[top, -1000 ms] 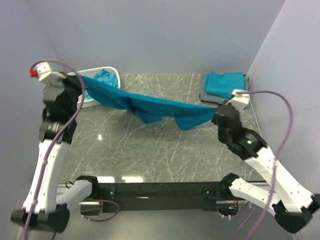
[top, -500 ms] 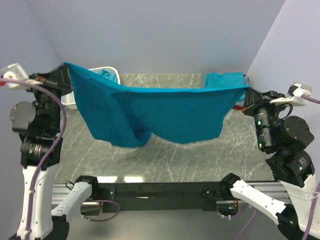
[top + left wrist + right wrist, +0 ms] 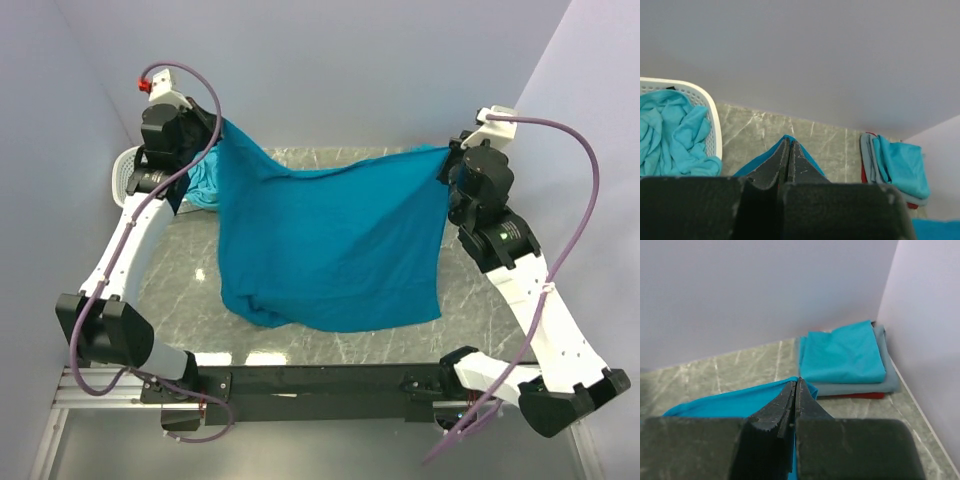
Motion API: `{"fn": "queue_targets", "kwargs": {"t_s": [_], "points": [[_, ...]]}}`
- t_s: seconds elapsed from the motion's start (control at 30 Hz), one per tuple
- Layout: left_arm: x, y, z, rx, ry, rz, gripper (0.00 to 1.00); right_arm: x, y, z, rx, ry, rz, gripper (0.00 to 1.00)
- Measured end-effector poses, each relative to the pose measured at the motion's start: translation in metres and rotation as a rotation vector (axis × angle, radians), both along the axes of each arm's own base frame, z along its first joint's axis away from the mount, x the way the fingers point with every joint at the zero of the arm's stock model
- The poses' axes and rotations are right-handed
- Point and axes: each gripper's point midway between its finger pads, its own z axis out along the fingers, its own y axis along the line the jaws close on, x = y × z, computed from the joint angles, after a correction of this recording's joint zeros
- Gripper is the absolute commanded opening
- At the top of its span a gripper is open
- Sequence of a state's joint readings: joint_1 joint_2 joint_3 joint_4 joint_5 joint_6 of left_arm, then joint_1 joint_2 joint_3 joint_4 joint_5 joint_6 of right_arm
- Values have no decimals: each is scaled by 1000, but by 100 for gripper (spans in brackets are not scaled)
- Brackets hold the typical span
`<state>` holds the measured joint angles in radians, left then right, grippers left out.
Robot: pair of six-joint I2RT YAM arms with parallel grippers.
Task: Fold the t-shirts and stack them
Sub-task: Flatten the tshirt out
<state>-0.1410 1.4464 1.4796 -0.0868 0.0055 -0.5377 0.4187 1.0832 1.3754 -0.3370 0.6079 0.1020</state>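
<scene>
Now the left gripper [image 3: 217, 126] and right gripper [image 3: 446, 153], each clamped on the teal t-shirt [image 3: 330, 240], stand closer together.

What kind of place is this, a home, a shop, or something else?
Probably a robot test booth: bare walls enclose a marble-patterned table, the left arm and right arm are mounted at its near edge, and a white basket of shirts and a folded stack sit on it.

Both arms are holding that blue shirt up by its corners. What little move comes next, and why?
Probably lower both arms together, laying the teal shirt flat on the table. Left jaws and right jaws are shut on its top corners, it hangs spread, and its bottom edge bunches at the left.
</scene>
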Motion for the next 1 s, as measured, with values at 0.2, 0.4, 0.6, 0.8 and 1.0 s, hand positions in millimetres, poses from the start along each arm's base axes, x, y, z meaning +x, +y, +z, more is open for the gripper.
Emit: {"fn": "queue_targets", "kwargs": {"t_s": [0.2,0.4,0.6,0.8,1.0], "points": [[-36,-4,39,0,-105,-15,0,-4,-5,6,17,-21,21,0],[-140,16,125,-15,-364,21,0,-50,-6,46,97,-150,117,0],[-239,38,197,-39,-611,51,0,-113,-11,94,161,-313,235,0],[-274,43,237,-34,-712,46,0,-164,-16,142,189,-459,325,0],[-293,37,276,-15,-785,-3,1,-181,-15,153,190,-491,366,0]]}}
